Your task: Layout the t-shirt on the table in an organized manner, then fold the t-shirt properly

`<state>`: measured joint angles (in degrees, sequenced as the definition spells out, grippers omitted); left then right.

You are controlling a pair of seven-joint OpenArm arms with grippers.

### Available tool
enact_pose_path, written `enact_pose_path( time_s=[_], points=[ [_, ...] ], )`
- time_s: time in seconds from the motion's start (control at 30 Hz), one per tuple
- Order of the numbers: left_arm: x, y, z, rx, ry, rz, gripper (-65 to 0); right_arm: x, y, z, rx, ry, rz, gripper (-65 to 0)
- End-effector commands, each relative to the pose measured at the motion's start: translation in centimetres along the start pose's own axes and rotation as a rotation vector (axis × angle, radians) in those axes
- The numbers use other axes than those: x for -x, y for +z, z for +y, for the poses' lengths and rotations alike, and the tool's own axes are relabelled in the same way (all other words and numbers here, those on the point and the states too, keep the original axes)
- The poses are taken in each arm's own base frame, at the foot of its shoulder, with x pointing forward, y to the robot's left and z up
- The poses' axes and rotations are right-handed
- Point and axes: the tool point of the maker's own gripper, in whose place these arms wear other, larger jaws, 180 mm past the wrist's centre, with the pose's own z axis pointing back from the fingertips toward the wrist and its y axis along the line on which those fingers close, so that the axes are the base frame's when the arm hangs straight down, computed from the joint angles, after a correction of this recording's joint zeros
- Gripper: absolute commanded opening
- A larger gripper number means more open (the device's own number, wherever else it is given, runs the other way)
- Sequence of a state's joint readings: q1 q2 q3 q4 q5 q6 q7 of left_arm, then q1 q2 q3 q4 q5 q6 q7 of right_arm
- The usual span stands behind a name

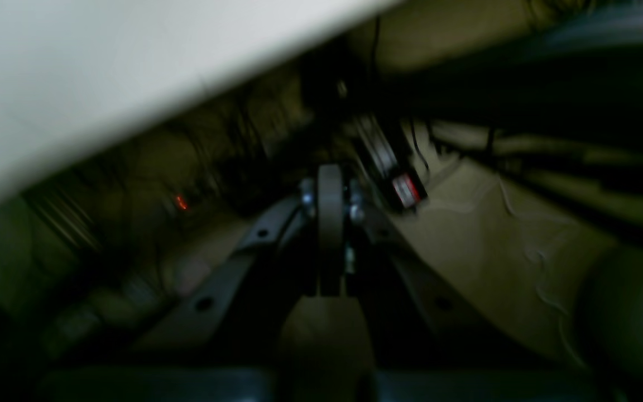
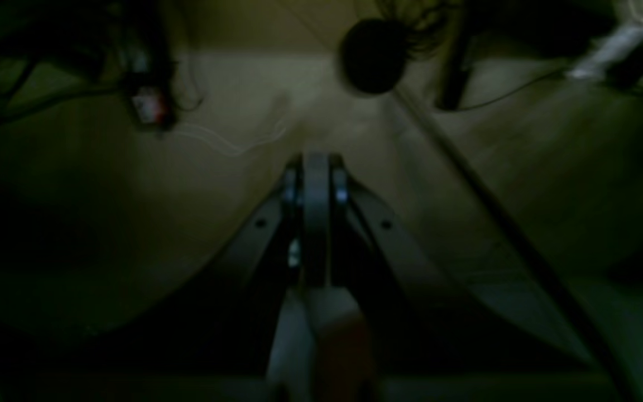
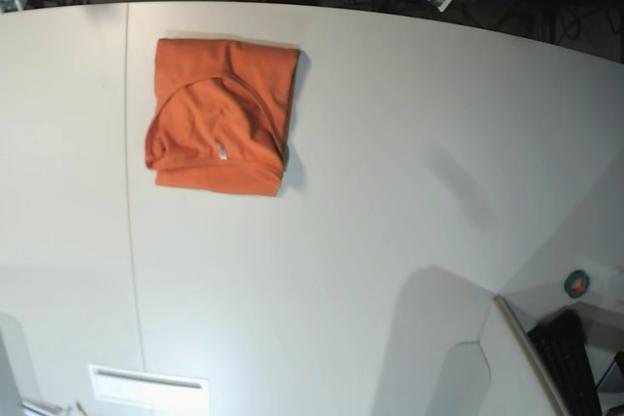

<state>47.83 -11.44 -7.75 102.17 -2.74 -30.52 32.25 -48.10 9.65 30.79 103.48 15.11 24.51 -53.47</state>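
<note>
The t-shirt (image 3: 220,116) is seen folded into a compact rectangle on the surface (image 3: 390,163), toward its far left. The folding appears finished. Both sets of jaws are pressed together, holding nothing, well clear of it. No further handling seems required.

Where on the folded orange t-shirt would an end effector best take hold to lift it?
Probably the t-shirt at its right edge, coming in from the open table on that side. The cloth looks stacked in layers there, casting a shadow, so the layers could be pinched together rather than peeling one open.
</note>
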Motion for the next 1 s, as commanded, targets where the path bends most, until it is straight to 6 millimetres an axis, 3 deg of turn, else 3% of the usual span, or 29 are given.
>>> enact_pose_path(
  time_s=[0.0,0.1,0.2,0.27,0.4,0.57,0.63,0.7,0.83,0.97],
  points=[
    [0.4,-0.4,-0.9,0.033,0.004,0.004,-65.0,1.8,-1.3,1.1,-0.043,0.013,0.050,-65.0],
    [3.8,-2.8,-3.1,0.122,0.015,0.105,-65.0,5.1,-6.2,4.9,-0.178,0.038,0.114,-65.0],
    [7.2,-5.3,-4.6,0.191,0.042,0.210,-65.0,8.5,-9.8,7.5,-0.262,0.040,0.209,-65.0],
    [9.0,-7.0,-4.8,0.185,0.098,0.238,-65.0,9.7,-11.5,8.2,-0.287,0.034,0.240,-65.0],
    [12.6,-10.5,-4.5,0.106,0.214,0.239,-65.0,10.1,-14.5,9.5,-0.319,0.024,0.221,-65.0],
    [16.2,-12.2,-0.6,-0.038,0.317,0.163,-65.0,9.8,-17.6,10.3,-0.320,0.035,0.168,-65.0],
    [16.9,-12.1,0.1,-0.071,0.352,0.146,-65.0,10.4,-17.8,11.9,-0.341,0.067,0.142,-65.0],
    [16.2,-12.3,0.7,-0.088,0.363,0.116,-65.0,10.2,-17.8,12.6,-0.362,0.124,0.094,-65.0],
    [15.4,-13.0,0.6,-0.074,0.353,0.128,-65.0,10.5,-17.7,13.1,-0.379,0.169,0.092,-65.0],
    [13.7,-13.5,1.8,-0.116,0.414,0.069,-65.0,10.0,-17.8,13.4,-0.383,0.170,0.083,-65.0]
  ],
)
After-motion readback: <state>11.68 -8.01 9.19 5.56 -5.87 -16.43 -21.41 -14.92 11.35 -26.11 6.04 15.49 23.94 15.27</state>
